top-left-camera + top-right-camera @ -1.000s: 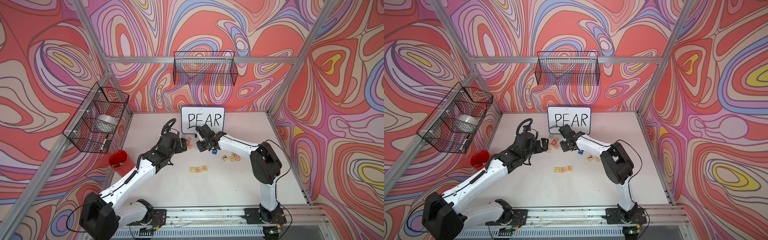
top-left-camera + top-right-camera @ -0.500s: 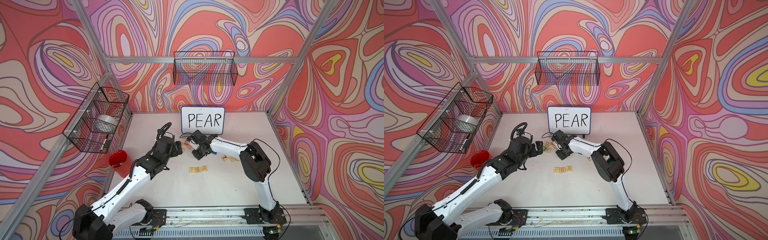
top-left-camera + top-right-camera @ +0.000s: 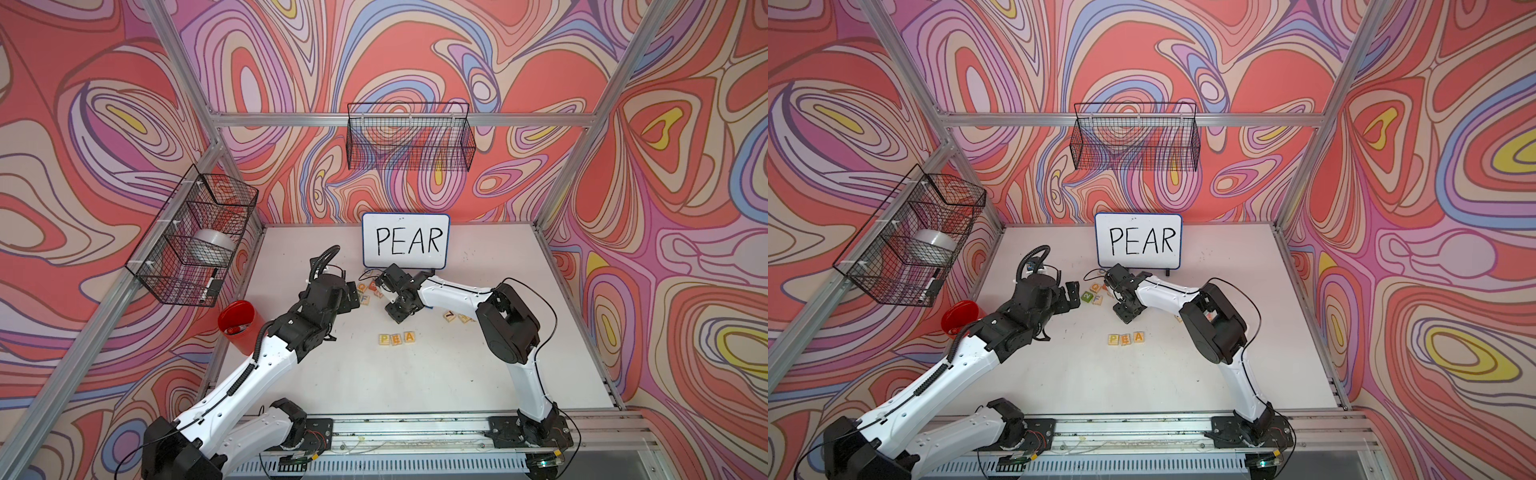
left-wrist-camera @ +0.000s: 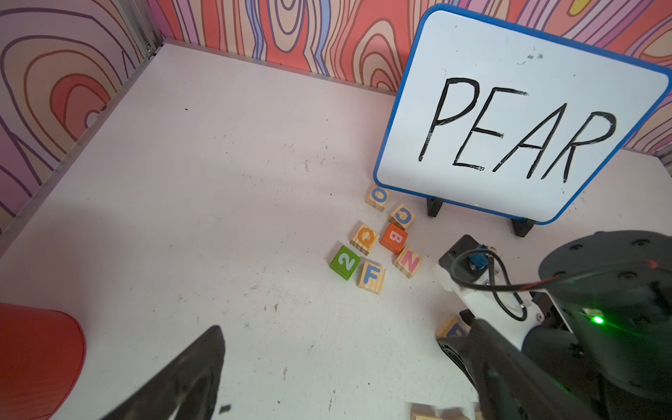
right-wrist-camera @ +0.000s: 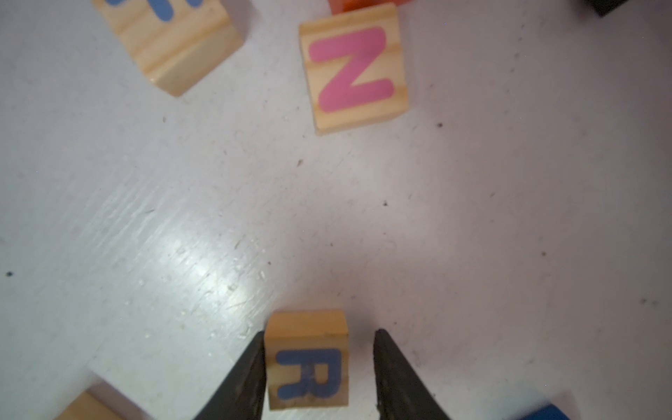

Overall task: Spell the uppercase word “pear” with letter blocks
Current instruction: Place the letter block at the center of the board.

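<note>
Okay, right gripper [image 5: 320,332] straddles the pale wooden cube with a blue R [image 5: 307,363]. Jaws are narrow but not clamped: one finger [image 5: 247,371] touches its side, and there is a gap at the other. The cube looks to rest on the white tabletop [image 3: 415,374], near the row on its whiteboard side, not joined to it. Row, in both top views: wooden cubes yellow P [image 3: 385,339], orange-yellow E [image 3: 397,338], orange A [image 3: 409,336], side by side. Left gripper [image 3: 1072,296] is wide and empty, beside the spare pile.

Risks, my judgement:
- The touching finger may drag or twist R on lift-off.
- R short of A means the word is unfinished.
- A regrasp close to A could knock the row.
- Can't tell if R faces the same way as P E A.

Writing: blue-framed whiteboard [image 3: 405,241] reads PEAR. Spares: pink N [image 5: 351,69], blue F [image 4: 371,274], green cube 2 [image 4: 344,262], orange Q [image 4: 364,236], orange cube B [image 4: 393,238], blue C [image 4: 403,217], blue O [image 4: 379,195]. No brands seen.
</note>
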`<state>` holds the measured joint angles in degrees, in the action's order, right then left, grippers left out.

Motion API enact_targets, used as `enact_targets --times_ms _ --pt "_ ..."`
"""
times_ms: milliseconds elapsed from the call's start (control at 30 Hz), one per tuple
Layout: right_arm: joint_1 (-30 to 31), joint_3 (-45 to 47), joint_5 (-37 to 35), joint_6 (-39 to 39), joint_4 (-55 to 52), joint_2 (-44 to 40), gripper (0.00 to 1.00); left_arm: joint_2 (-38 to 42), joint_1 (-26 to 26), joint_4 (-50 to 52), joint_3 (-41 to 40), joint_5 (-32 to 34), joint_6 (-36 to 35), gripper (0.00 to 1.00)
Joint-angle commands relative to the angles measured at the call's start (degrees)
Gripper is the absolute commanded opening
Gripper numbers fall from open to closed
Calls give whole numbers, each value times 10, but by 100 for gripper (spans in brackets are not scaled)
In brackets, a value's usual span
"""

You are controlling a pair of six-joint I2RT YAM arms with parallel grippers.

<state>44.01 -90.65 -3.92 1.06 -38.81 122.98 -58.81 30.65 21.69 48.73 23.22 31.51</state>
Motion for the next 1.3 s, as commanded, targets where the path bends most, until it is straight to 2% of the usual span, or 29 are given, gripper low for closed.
enact_targets --times_ms 0,367,700,1000,1133,1267 --pt "0 27 -53 -28 -14 1 49 3 -4 16 5 19 -12 100" --pt "0 89 -48 -85 7 -47 48 -7 -5 7 12 18 -25 100" --pt "-10 104 -110 -145 4 -53 46 -6 -5 6 10 15 -21 100" --pt "-16 130 -52 -180 42 -100 49 -4 -6 3 7 15 -17 100" --pt "-16 118 -39 -259 35 -119 54 2 -5 4 6 14 -18 100" --pt "-16 122 -29 -344 74 -119 58 -1 -6 -2 5 11 -15 100"
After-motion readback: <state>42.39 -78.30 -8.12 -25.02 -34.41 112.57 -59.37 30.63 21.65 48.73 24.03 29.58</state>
